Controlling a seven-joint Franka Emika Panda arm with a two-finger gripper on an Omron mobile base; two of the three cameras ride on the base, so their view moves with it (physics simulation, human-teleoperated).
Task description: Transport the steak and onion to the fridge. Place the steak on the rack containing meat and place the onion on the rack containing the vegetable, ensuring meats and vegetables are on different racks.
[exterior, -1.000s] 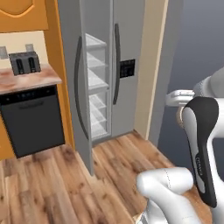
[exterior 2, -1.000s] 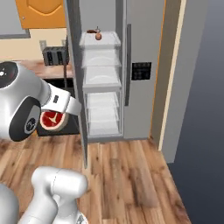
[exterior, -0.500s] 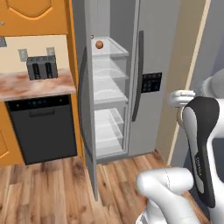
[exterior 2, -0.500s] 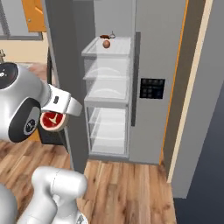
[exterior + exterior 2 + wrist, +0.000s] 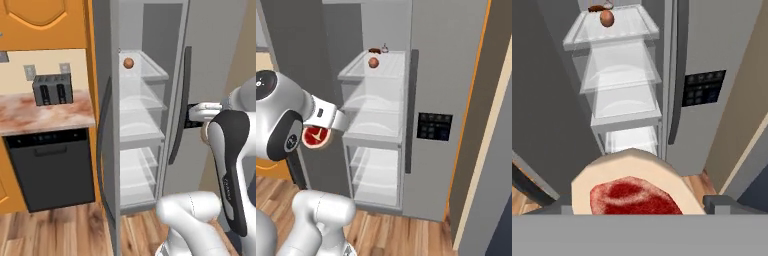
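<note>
The steak (image 5: pixel 634 192) sits at the 6 o'clock edge of the hand view, red top toward the camera with its pale tan rim arching above, and the gripper (image 5: pixel 637 207) appears to be pinching it: dark finger parts show at 5 and 7 o'clock, flanking the slab. In the right base view the same steak (image 5: pixel 316 137) hangs at 9 o'clock, just beside the white forearm. The fridge (image 5: pixel 451 100) stands ahead with its left door swung open onto a white interior of clear shelves. On the top rack, at 12 o'clock in the hand view, rests the onion (image 5: pixel 607 18), with a dark brownish item (image 5: pixel 596 8) and a small whitish thing (image 5: pixel 607 4) just behind it; both are too small to name. As a judgement, the steak is a dense, fairly stiff slab that should ride well when held across its thick rim rather than its flat faces, though a smooth surface may slide if the hand tilts steeply. Left of the fridge in the left base view, a toaster (image 5: pixel 50 90) sits on the marble counter (image 5: pixel 45 112) above the black dishwasher (image 5: pixel 52 167).
</note>
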